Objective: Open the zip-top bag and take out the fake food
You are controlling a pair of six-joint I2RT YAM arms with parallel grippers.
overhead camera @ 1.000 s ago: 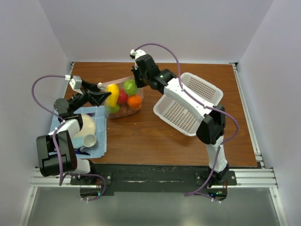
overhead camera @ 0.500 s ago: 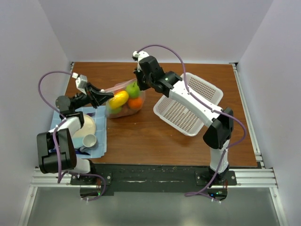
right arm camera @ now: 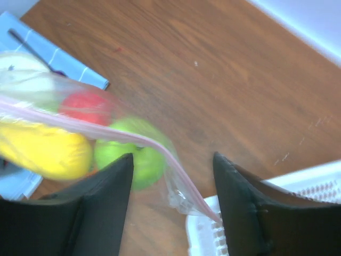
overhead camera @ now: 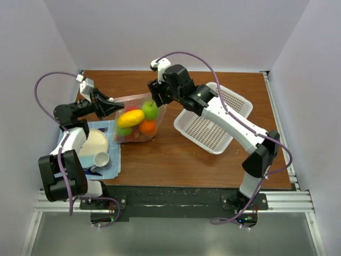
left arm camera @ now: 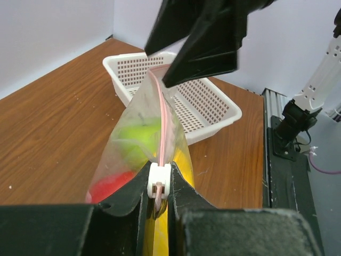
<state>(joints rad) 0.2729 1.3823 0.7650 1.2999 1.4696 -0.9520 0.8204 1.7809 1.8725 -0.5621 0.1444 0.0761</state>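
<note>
The zip-top bag (overhead camera: 139, 121) hangs over the wooden table with the fake food inside: a yellow piece (overhead camera: 130, 117), a green apple (overhead camera: 150, 110) and an orange (overhead camera: 147, 126). My left gripper (overhead camera: 112, 105) is shut on the white zip slider (left arm camera: 160, 180) at the bag's left end, with the pink zip strip (left arm camera: 161, 117) running away from it. My right gripper (overhead camera: 158, 101) stands open over the bag's right corner. In the right wrist view the strip (right arm camera: 160, 146) passes between the spread fingers (right arm camera: 106, 192) untouched, above the green apple (right arm camera: 136, 154) and a red fruit (right arm camera: 88, 106).
A white mesh basket (overhead camera: 213, 117) lies tilted to the right of the bag, under the right arm. At the left front a blue mat (overhead camera: 114, 160) carries a beige plate (overhead camera: 90, 143) and a white cup (overhead camera: 101, 159). Walls close in the table on three sides.
My right gripper has opened and let go of the bag's right corner. My left gripper has shut on the slider. The bag has sagged lower.
</note>
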